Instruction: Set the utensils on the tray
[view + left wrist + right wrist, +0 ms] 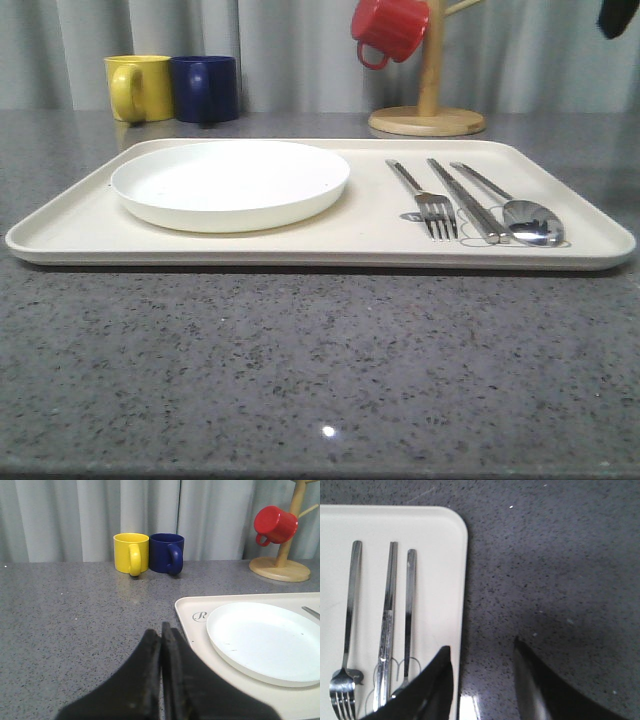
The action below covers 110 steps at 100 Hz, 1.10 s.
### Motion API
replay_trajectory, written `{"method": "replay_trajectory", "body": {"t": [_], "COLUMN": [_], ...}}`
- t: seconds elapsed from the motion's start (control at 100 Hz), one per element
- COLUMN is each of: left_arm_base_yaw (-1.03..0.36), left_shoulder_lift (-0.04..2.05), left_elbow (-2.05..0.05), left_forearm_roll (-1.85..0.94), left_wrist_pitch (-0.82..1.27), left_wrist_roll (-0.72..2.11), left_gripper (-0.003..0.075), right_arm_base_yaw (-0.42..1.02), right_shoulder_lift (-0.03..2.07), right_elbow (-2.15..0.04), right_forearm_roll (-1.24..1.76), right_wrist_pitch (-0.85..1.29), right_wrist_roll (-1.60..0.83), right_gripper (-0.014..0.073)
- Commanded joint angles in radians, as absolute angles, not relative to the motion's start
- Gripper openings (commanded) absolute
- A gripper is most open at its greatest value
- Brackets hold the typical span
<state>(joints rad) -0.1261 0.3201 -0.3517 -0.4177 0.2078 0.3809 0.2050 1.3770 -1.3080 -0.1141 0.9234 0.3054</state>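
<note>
The tray [370, 235] is lying across the middle of the front frame, carrying the plate [230, 183] at centre-left and the fork [424, 200], chopsticks [465, 200] and spoon [515, 208] side by side at centre-right. The left gripper [161, 642] is sitting pressed closed, empty. The right gripper [482, 652] is hanging partly open over the tray's edge, gripping nothing

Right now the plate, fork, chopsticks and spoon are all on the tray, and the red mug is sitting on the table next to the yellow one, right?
Not quite. The red mug hangs on the wooden mug tree; the blue mug sits beside the yellow mug, as the front view shows. The plate, fork, chopsticks and spoon are on the tray.
</note>
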Motion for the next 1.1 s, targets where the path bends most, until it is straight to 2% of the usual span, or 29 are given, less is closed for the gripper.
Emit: {"method": "replay_trajectory", "body": {"t": [0.0,0.3,0.61,0.7,0.87,1.09], "left_arm_base_yaw": [-0.130,-0.130,-0.130,-0.130,-0.130,-0.130], "left_shoulder_lift": [0.326,0.326,0.326,0.326,0.326,0.326], "left_elbow": [-0.378,-0.378,-0.378,-0.378,-0.378,-0.378], "left_forearm_roll": [-0.426,-0.426,-0.426,-0.426,-0.426,-0.426], "left_wrist_pitch": [0.127,0.127,0.127,0.127,0.127,0.127], "left_wrist_roll": [0.377,0.377,0.377,0.377,0.377,0.377], "left_gripper": [-0.0018,-0.0018,-0.0018,-0.0018,-0.0018,-0.0018], "right_arm_base_yaw": [0.181,0.139,0.139,0.139,0.139,0.139], "right_shoulder_lift": [1.231,0.817,0.445,0.371,0.325,0.324], "right_elbow": [-1.231,-0.868,-0.589,-0.539,-0.510,-0.509], "right_forearm_roll": [-0.149,-0.249,-0.261,-0.261,-0.261,-0.261], "right_wrist_pitch": [0.807,0.623,0.452,0.408,0.371,0.372], "right_wrist_roll": [0.302,0.302,0.302,0.302,0.302,0.302], "right_gripper": [0.0311,0.0311,0.0300,0.0213,-0.0077,-0.0069]}}
